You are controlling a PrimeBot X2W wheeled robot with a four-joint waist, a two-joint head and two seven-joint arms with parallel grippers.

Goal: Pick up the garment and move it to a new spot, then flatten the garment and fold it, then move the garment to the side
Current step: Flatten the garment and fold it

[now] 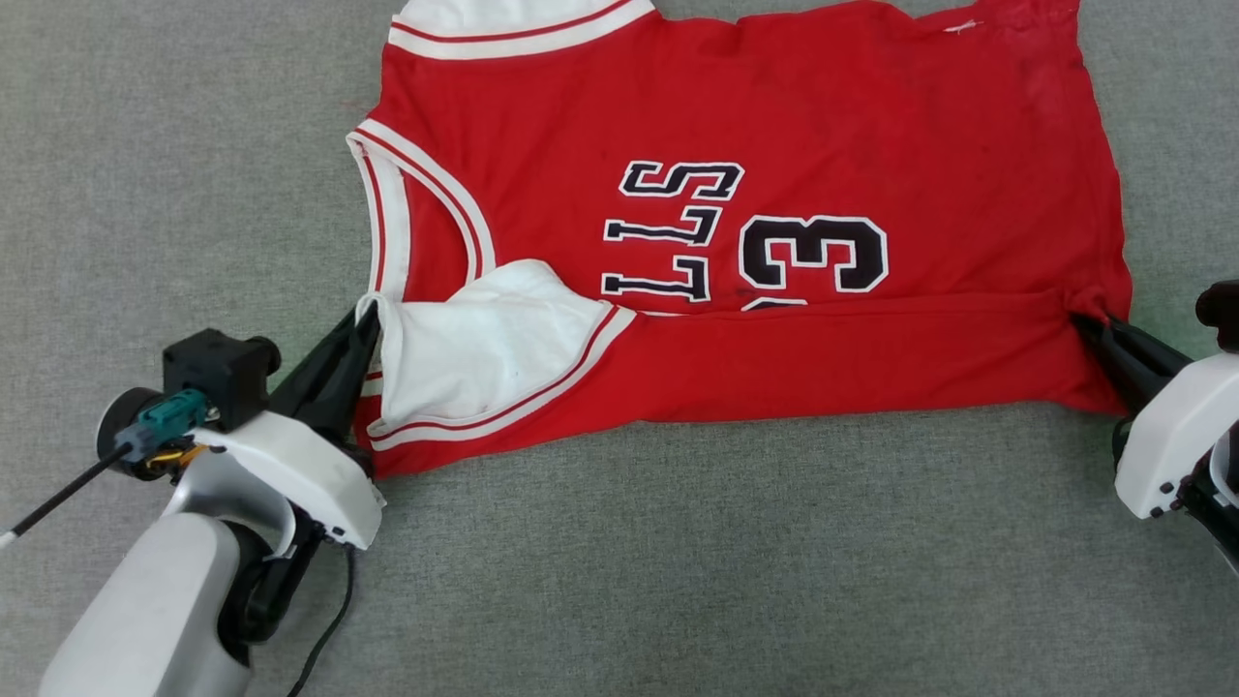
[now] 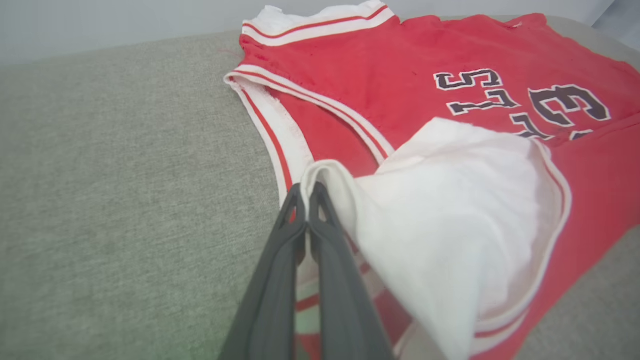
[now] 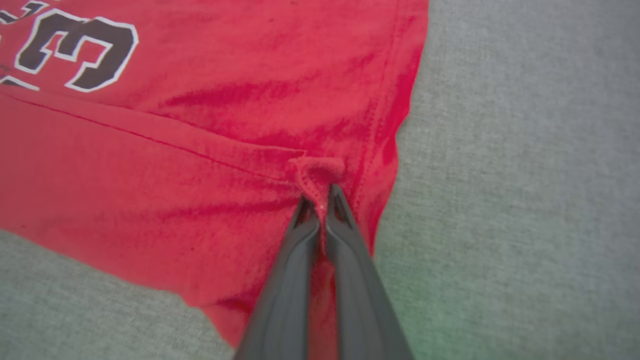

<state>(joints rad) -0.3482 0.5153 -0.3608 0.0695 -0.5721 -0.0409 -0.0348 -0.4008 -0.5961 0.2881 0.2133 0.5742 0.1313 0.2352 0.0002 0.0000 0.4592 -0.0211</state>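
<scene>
garment on surface | left tool: left edge | right tool: right edge

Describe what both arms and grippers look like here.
The left gripper has two long, dark grey, tapering fingers on a glossy white wrist shell, with a pale grey forearm. A black box, teal connector and black cables sit at the wrist. The right gripper matches: dark fingers, white shell.

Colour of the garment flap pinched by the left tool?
White flap, edged with red-white trim, on the red garment; best in left wrist view.
</scene>
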